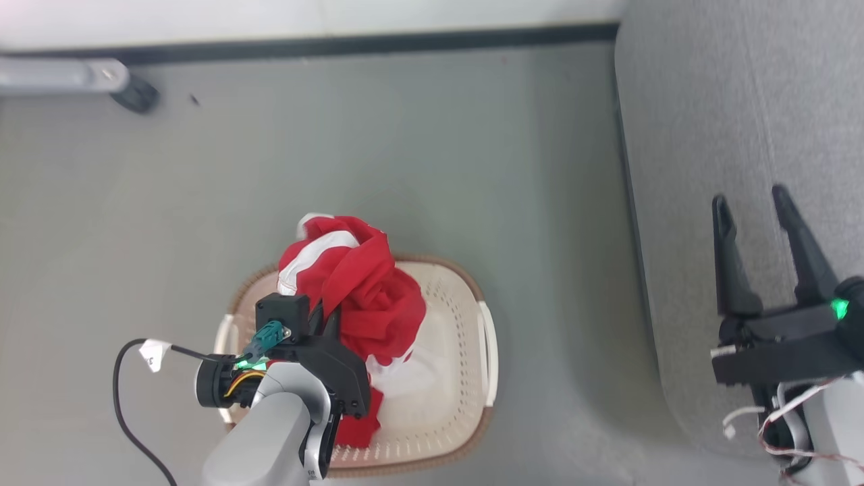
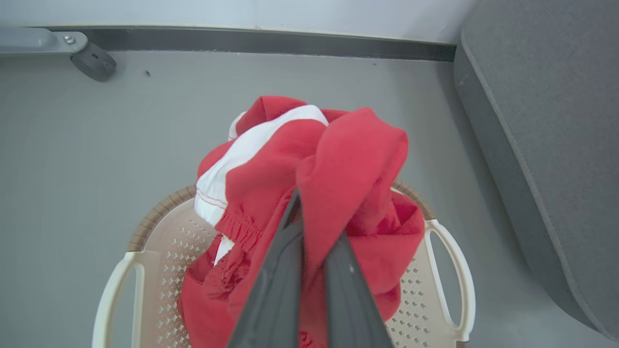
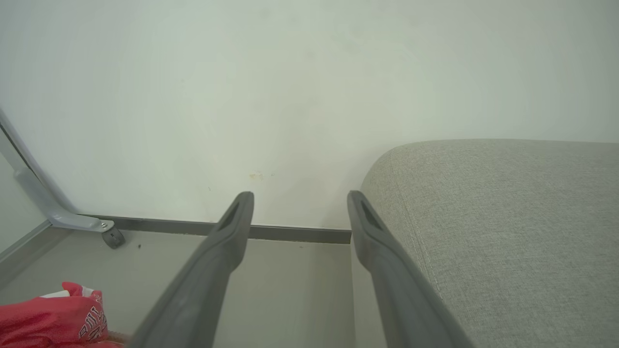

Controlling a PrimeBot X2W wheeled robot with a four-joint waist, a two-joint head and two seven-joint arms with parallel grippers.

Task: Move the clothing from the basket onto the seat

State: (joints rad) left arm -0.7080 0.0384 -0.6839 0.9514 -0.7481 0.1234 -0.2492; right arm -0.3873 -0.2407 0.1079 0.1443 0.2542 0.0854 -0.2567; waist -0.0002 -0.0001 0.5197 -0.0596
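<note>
Lift step: left tool (image 2: 314, 220) clamps clothing (image 1: 364, 283) over basket (image 1: 466, 378); right tool (image 1: 759, 229) gapes empty. Next, swing it onto seat (image 1: 742, 101).

Left gripper (image 1: 329, 318) is over the basket (image 1: 466, 378), fingers pinched tight into the clothing (image 1: 364, 283). The red-and-white bundle is bunched up high past the far rim, its lower end trailing down inside the basket. Over on the right, the right gripper (image 1: 749, 199) hangs above the seat (image 1: 742, 121), fingers spread wide with nothing between them. Bare grey floor (image 1: 405, 148) separates basket and seat.
</note>
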